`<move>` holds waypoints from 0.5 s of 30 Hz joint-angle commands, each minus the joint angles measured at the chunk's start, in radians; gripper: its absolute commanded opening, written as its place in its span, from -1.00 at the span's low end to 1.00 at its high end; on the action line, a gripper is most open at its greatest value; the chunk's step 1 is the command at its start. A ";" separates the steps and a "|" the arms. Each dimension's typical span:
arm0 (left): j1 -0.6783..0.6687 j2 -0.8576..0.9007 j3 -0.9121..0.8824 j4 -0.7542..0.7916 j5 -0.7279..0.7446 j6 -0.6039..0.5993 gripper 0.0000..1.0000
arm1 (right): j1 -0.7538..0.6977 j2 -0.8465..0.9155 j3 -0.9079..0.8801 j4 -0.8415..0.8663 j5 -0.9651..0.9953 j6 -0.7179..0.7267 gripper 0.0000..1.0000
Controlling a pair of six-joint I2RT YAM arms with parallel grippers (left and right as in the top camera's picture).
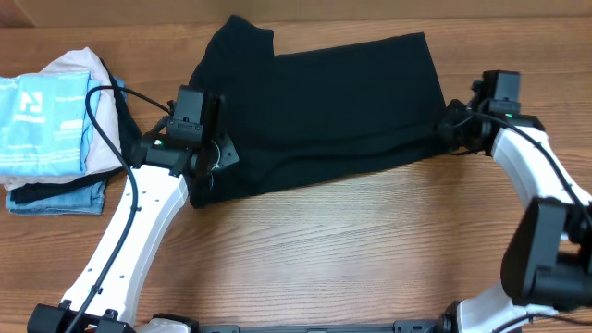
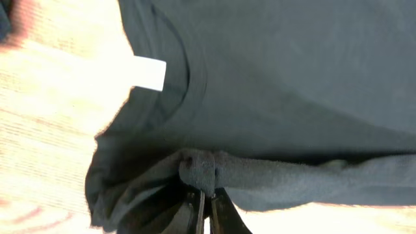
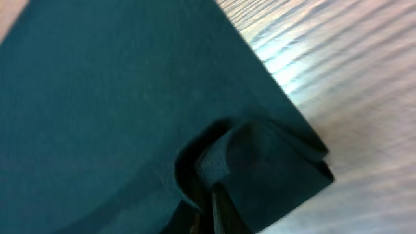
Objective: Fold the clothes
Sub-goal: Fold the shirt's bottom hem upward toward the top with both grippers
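– Where is the left pincer (image 2: 205, 195)?
– At the left end of the black T-shirt (image 1: 324, 102), by its collar. It is squeezed tight on a bunch of cloth.
– And the right pincer (image 3: 212, 192)?
– At the shirt's right edge, pinched tight on a folded corner.
– The arms?
– The left arm (image 1: 139, 222) slants up to the shirt. The right arm (image 1: 541, 176) bends round to it.
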 commanded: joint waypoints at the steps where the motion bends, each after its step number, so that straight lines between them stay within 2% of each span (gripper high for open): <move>1: 0.007 0.020 0.022 0.043 -0.069 0.035 -0.92 | 0.016 0.066 0.022 0.050 0.012 -0.005 -0.92; 8: 0.007 0.225 0.022 0.122 -0.073 0.038 -0.92 | 0.016 0.074 0.014 0.139 0.055 -0.005 -0.92; 15: 0.007 0.259 0.022 0.182 -0.173 0.041 -0.92 | 0.016 0.076 0.014 0.198 0.068 -0.005 -0.92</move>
